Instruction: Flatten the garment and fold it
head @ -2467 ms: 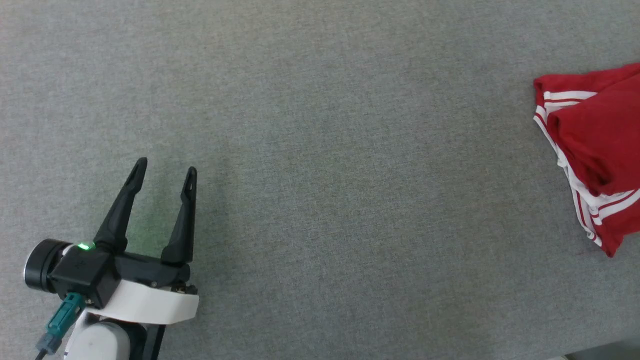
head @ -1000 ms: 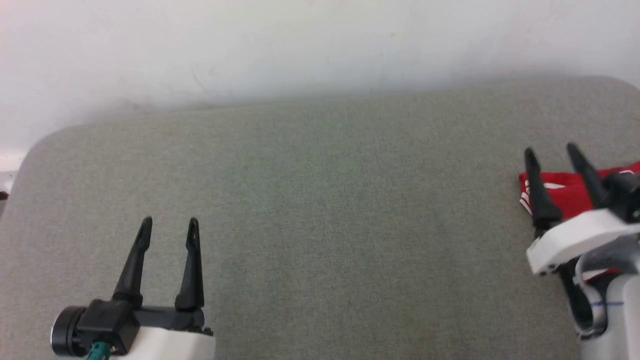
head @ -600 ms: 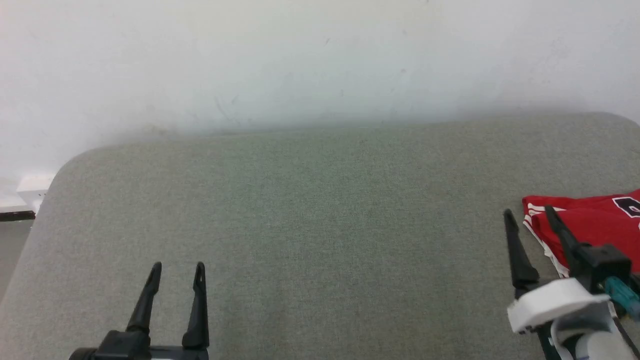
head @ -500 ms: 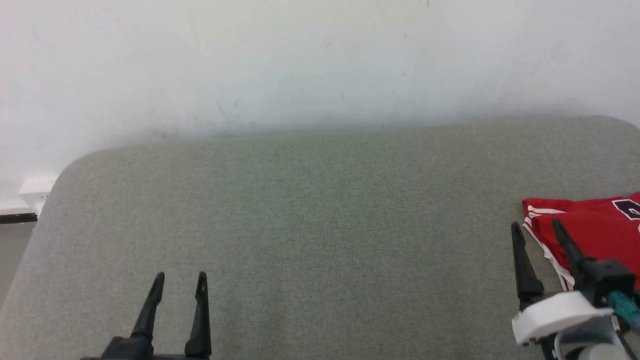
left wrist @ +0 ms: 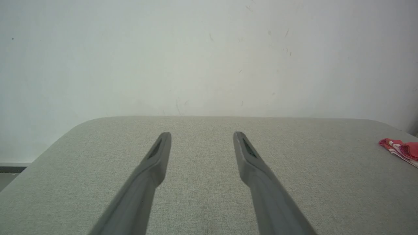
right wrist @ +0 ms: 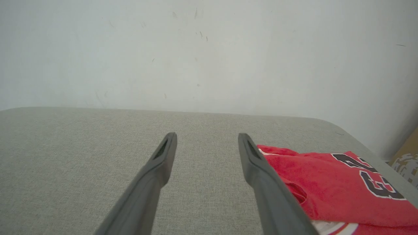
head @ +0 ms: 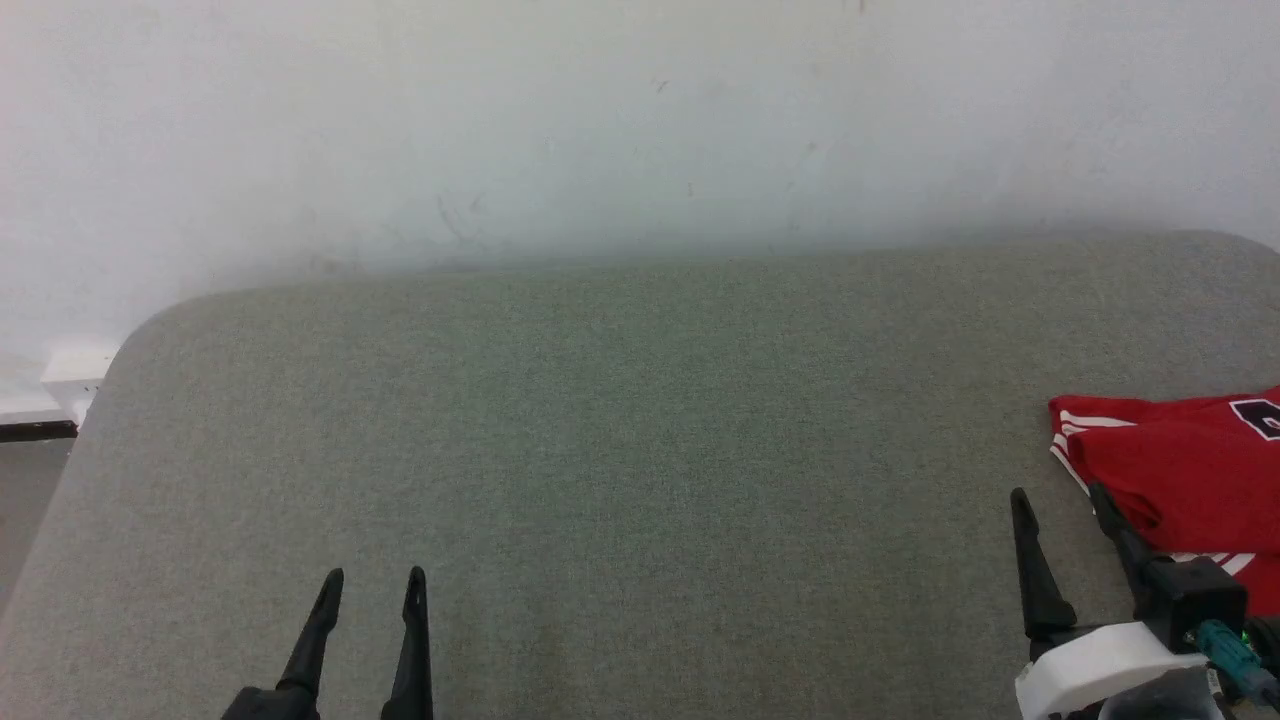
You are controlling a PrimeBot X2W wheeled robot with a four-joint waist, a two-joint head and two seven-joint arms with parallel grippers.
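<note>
Right end effector [head: 1057, 492], spread and empty, hangs over the grey bench [head: 640, 420] with the bunched red jersey [head: 1190, 470] just beside its right finger; left end effector [head: 374, 572], also spread, sits well apart from it. The cloth looks light and limp, so I would pinch the striped trim [head: 1085, 423] at its nearest corner.

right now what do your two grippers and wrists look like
The left gripper and right gripper each have two long, slim dark fingers that taper to points, with a small slotted recess on the inner face near each tip. Behind the right one sit a black block, a white moulded wrist collar and a teal cable connector.
</note>
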